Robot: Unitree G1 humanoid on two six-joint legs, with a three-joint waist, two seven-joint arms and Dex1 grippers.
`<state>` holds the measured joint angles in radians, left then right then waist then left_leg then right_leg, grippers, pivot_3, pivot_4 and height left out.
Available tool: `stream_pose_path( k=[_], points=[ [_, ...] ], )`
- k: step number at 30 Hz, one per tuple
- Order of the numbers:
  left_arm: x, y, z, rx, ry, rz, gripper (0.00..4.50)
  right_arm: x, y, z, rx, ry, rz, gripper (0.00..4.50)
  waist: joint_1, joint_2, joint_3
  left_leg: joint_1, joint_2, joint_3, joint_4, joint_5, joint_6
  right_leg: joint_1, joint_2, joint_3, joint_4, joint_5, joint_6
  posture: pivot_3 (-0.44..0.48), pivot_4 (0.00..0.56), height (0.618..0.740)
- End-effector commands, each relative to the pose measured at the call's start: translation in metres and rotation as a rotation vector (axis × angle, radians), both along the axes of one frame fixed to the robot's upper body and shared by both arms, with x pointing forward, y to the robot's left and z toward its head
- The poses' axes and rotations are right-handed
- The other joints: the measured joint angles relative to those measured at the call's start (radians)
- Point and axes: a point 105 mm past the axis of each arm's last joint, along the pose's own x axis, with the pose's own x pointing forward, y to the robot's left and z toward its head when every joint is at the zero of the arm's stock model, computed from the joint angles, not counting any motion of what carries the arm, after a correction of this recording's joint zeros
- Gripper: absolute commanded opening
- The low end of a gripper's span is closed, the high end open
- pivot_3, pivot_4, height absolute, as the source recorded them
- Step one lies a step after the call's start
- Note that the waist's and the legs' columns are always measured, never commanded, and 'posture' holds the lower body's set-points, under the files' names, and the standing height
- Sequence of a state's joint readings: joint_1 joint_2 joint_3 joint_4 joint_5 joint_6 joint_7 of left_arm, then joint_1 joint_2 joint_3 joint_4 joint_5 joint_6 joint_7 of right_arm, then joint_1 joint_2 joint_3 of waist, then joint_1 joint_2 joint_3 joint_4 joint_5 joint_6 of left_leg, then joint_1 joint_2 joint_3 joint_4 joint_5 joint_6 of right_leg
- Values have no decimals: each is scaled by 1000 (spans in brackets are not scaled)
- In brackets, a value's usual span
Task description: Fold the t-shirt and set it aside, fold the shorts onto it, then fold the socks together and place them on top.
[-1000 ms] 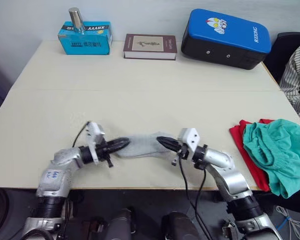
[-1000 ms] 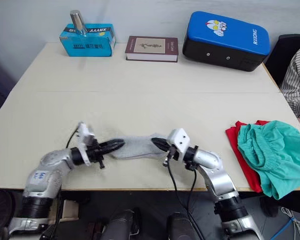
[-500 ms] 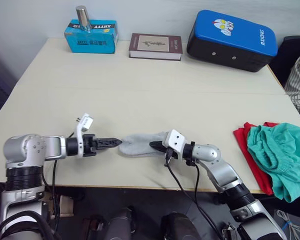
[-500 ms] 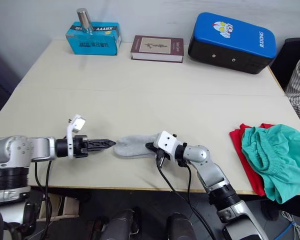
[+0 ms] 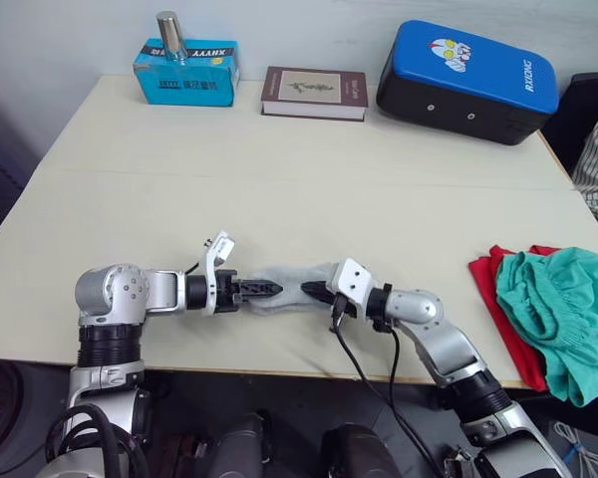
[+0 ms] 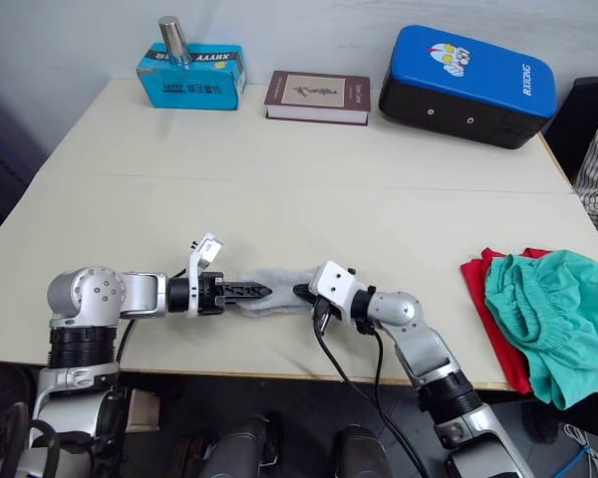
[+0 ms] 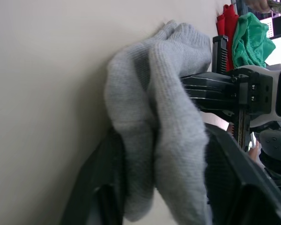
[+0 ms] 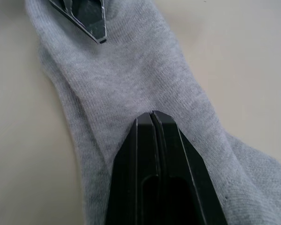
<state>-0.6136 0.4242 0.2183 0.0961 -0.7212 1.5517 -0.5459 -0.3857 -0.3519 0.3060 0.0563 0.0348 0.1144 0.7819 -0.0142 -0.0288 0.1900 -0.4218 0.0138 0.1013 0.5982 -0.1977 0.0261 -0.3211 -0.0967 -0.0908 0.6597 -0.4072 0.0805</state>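
Nearest the desk's (image 5: 130, 209) front edge, the socks (image 5: 294, 287) lay stacked as one grey strip at about six o'clock, stretched between the two hands. The left hand (image 5: 266, 289) had its fingers spread to either side of one end of the pair; whether they actually pinched the knit could not be told. The right hand (image 5: 314, 290) met the other end with its fingers (image 8: 152, 136) pressed together flat on top of the cloth, pinning it to the desk rather than gripping it. That arrangement suited a fold: one end anchored, the other ready to be lifted over it.

Out at about three o'clock, near the desk's right edge, the shorts (image 5: 563, 314) sat bunched on the t-shirt (image 5: 493, 299), whose red edge showed beneath them, so the earlier steps looked done and the pile waited for the socks.

Along the far edge, from eleven to one o'clock, stood a blue tissue box (image 5: 186, 72) with a metal cylinder (image 5: 168, 36) on it, a brown book (image 5: 315, 92) and a blue-and-black case (image 5: 465, 80), all well clear of the work.
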Motion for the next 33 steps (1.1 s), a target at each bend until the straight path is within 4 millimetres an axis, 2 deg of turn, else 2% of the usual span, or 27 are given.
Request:
stream_pose_path(
  k=[1,4,10,16,20,22,25,33],
  points=[
    [3,-7,21,-39,-105,-20,865,-4,-11,-16,-56,39,-27,0,0,0,0,0,0,0,0,0,0,0,0,0,0,0,0,0,150,740],
    [5,-22,39,-57,-201,-64,9,-8,-17,-23,-84,52,-37,0,9,0,0,0,0,0,0,0,0,0,0,0,-1,0,0,0,150,740],
    [-4,-58,57,-50,-297,-226,9,-13,-28,-30,-108,60,-87,0,13,0,0,0,0,0,0,0,0,1,0,0,-3,0,0,0,150,740],
    [6,-91,46,17,-358,-309,9,-21,-28,-30,-75,71,-157,0,13,0,0,0,0,0,0,0,0,2,1,0,-4,0,0,0,150,740],
    [17,-105,41,12,-481,-327,9,-26,-28,-27,-58,66,-207,0,13,0,0,-1,0,0,-1,0,0,1,1,0,-5,0,0,0,150,740],
    [18,-106,36,-7,-514,-344,676,-28,-30,-24,-48,66,-234,0,14,0,0,-1,0,1,-1,0,0,1,1,0,-6,0,0,0,150,740],
    [6,-108,36,-75,-527,-429,1504,-34,-34,-19,-29,70,-252,0,13,0,0,-1,0,1,-1,0,0,1,1,0,-6,0,0,0,150,740],
    [1,-98,43,-209,-779,-492,4073,-54,-57,-13,7,97,-283,0,14,0,0,-2,0,1,-2,0,0,1,1,0,-8,0,0,0,150,740]
  ],
)
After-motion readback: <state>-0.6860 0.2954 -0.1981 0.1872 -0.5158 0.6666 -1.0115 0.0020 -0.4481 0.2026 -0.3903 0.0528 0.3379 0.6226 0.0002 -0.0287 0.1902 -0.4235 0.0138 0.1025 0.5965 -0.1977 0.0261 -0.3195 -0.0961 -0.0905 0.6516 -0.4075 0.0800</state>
